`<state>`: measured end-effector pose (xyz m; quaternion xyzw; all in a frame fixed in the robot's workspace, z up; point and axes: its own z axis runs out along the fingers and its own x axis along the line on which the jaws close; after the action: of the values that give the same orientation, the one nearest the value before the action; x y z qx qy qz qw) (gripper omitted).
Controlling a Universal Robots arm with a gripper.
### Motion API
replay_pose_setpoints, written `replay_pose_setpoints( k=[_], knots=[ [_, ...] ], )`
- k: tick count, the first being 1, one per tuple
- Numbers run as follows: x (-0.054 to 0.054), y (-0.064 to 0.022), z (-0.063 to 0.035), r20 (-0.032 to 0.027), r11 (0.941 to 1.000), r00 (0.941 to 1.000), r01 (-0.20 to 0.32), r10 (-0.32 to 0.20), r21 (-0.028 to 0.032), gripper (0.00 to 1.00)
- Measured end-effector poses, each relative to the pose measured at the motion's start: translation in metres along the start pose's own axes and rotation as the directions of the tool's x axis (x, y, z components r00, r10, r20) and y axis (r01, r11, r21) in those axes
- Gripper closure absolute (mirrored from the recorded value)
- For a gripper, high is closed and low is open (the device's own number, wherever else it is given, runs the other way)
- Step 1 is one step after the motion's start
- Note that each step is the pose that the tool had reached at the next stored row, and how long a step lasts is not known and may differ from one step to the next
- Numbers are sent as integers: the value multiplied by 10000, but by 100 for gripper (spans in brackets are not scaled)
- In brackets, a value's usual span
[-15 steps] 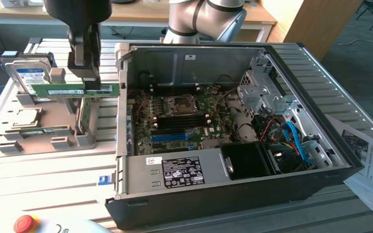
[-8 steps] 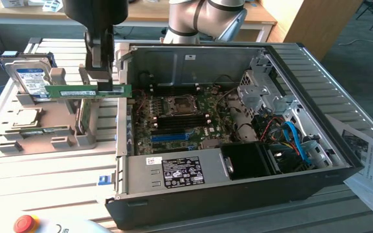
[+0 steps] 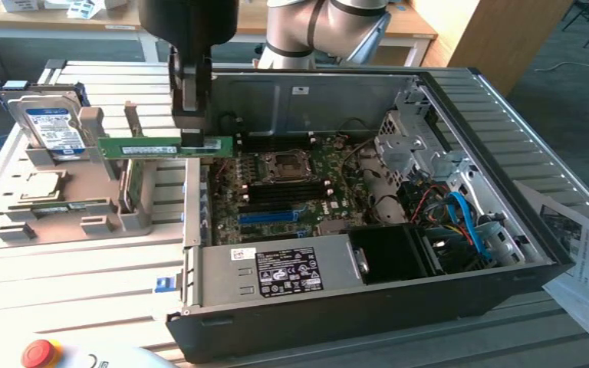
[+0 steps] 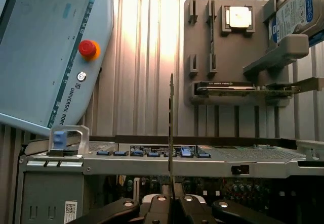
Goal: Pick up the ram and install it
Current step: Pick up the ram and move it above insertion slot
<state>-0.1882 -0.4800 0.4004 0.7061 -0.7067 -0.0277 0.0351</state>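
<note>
**Ram pinched in the gripper over the edge of the open computer**

The gripper (image 3: 194, 139) has its fingers pressed together on the ram (image 3: 141, 147), pinching it at the end nearer the computer. The ram hangs level in the air, clear of the gray holder (image 3: 80, 201), over the computer case (image 3: 509, 138) wall at the exterior view's left. The motherboard (image 3: 294, 192) lies below and beside it. In the wrist view the ram (image 4: 171, 128) appears edge-on as a thin strip running out from the gripper (image 4: 172, 199). A hard drive (image 3: 49, 123) stands upright in the holder. A control tablet (image 4: 45, 47) with a red button (image 4: 87, 48) lies on the table near the case.
</note>
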Motion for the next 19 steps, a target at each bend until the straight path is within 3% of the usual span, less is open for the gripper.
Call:
replay_pose_setpoints(
  k=[12,19],
  knots=[
    [82,-409,-36,-2,9999,10000,2,-2,-134,88],
    [82,-449,-39,-1,9999,10000,1,-1,-135,88]
  ],
)
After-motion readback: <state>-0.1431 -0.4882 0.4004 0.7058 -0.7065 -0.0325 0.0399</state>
